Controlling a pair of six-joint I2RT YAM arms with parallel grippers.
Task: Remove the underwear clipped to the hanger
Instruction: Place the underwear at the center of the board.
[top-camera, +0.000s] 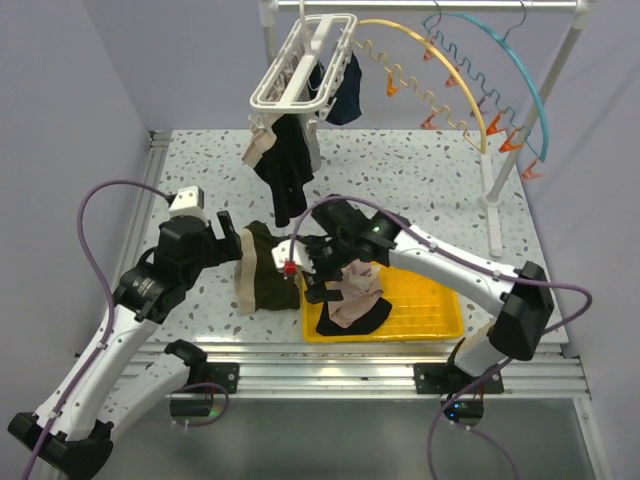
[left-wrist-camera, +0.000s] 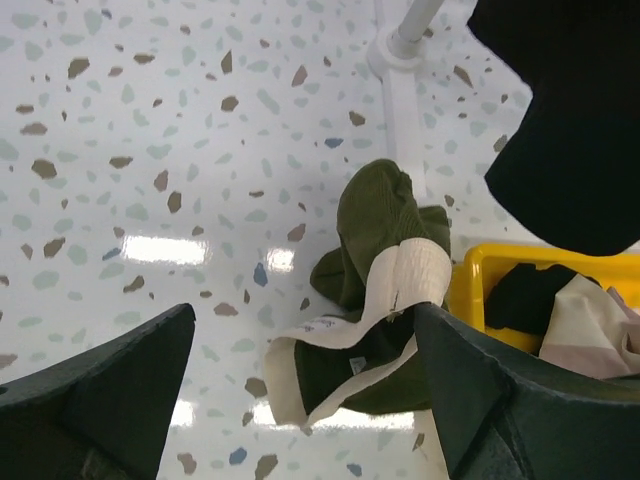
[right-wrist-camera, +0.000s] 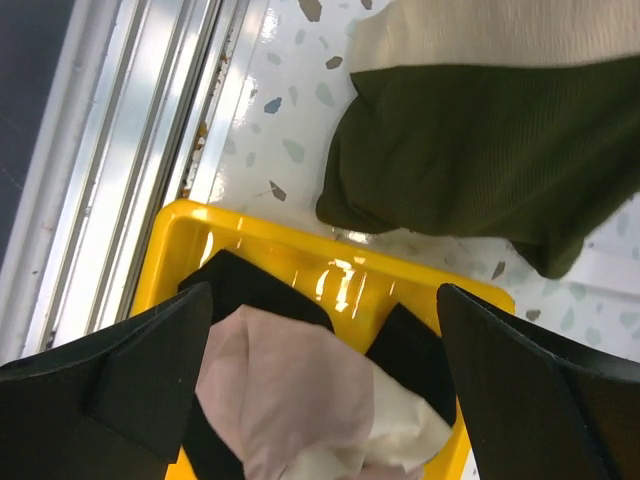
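The white clip hanger (top-camera: 305, 60) hangs from the rail at the back. Clipped to it are black underwear (top-camera: 287, 165), a navy piece (top-camera: 345, 90) and a pale beige piece (top-camera: 262, 145). Olive-and-cream underwear (top-camera: 262, 272) (left-wrist-camera: 380, 230) (right-wrist-camera: 480, 150) lies crumpled on the table, left of the yellow tray (top-camera: 430, 310) (right-wrist-camera: 300, 225). My left gripper (top-camera: 232, 240) (left-wrist-camera: 305, 320) stands open over it, and its right finger is well clear of the cream band. My right gripper (top-camera: 312, 272) (right-wrist-camera: 325, 300) hovers open over the tray's left end. There a pink-beige piece (right-wrist-camera: 290, 390) lies on a black one (right-wrist-camera: 245, 285).
Yellow (top-camera: 430, 60) and blue (top-camera: 500, 60) arc hangers with orange clips hang at the back right. The rack's white post (top-camera: 492, 190) stands on the right, and its foot (left-wrist-camera: 400, 60) shows in the left wrist view. The table's metal front rail (right-wrist-camera: 130, 170) runs beside the tray.
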